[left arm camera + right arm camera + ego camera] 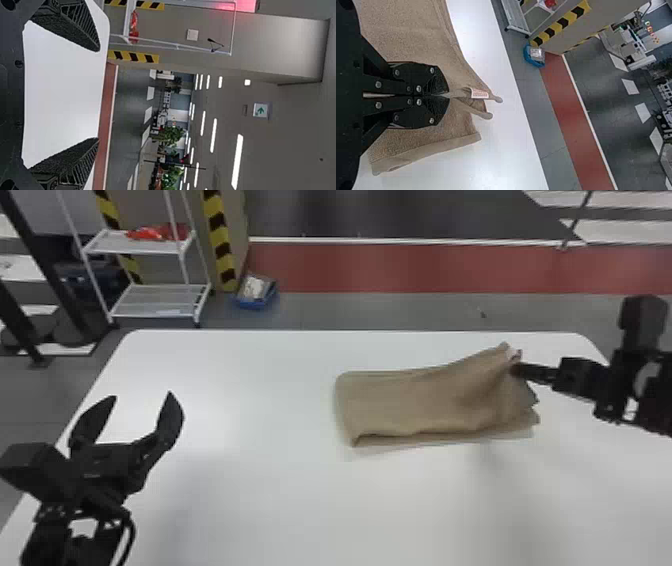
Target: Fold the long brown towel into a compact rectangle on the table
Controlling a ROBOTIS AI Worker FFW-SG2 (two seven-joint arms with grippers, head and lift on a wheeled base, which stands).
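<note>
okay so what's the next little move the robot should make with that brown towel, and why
I'd probably have the right gripper open and let its end of the brown towel drop onto the table. Its fingers are shut on the cloth near the far right corner, the left part lies flat, and the bundle is longer than it is wide.

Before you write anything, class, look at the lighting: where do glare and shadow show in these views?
Head view: a pale sheen on the table left of the towel, soft grey shadows nearer the camera than the towel and the left fingers; left wrist view: ceiling lights glare as white strips; right wrist view: the towel looks matt, without glare.
</note>
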